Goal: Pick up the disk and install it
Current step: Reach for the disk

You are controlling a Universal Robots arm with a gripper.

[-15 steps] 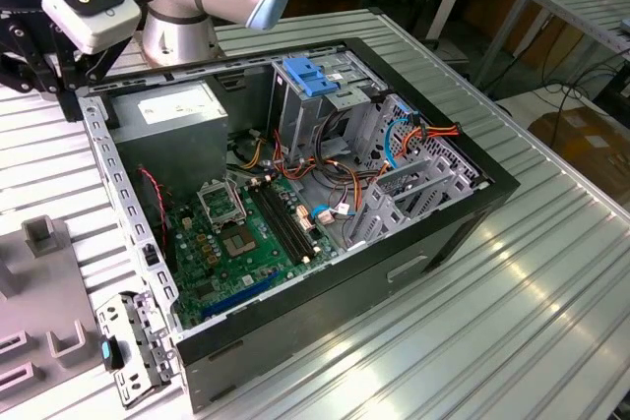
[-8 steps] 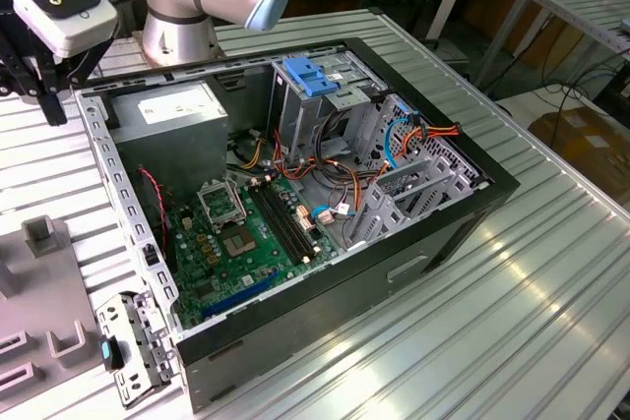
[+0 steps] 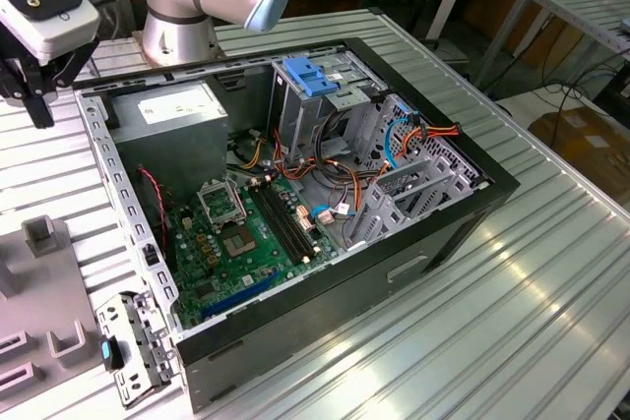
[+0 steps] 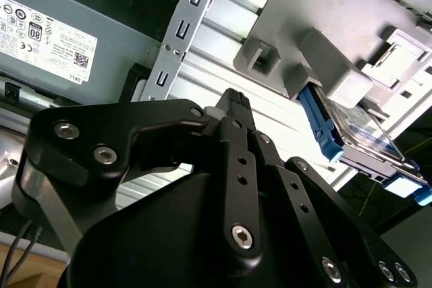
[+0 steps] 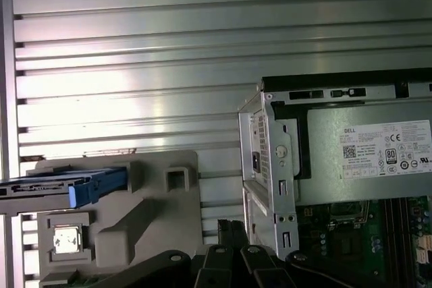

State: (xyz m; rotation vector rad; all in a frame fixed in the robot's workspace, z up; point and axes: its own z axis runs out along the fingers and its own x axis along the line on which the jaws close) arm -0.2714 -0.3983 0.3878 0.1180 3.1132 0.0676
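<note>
— Since we're going view by view, exterior first: what's the gripper [image 3: 41, 113] doing?
— Hanging over the ribbed table [image 3: 551, 272] at the exterior view's left, just off a corner of the uncovered computer case [image 3: 325, 317]. Jaws are pressing together, gripping nothing.
— Case is lying on its side, panel off?
— Yes. I'm guessing that's so the drive cage [image 3: 295, 120] with the blue latch [image 3: 310, 76] is facing up for access. A grey fixture plate [image 3: 30, 302] is sitting beside the case, further to the exterior view's left.
— Second wrist view?
— The disk [image 4: 361, 141] is sitting in a slot of that plate, looks to be standing on edge, blue side rail [image 4: 317, 123] showing. I'm reading that as parking it upright so its flat faces are lying clear for a pinch. Power supply [image 4: 47, 38] is showing across from it, inside the case.
— Disk versus jaws?
— Apart. The joined tips are pointing at bare table between the case frame and the plate. The disk is sitting off to one side, with fixture blocks between, touching nothing of the gripper.
— First wrist view?
— Agreeing. The disk is showing edge-on at the side of the plate away from the case, and the tips are hovering over the strip between plate and case.
— Progress call?
— Early, I'm judging: the disk is resting in its holder, not yet picked, and nothing is riding in the jaws.
</note>
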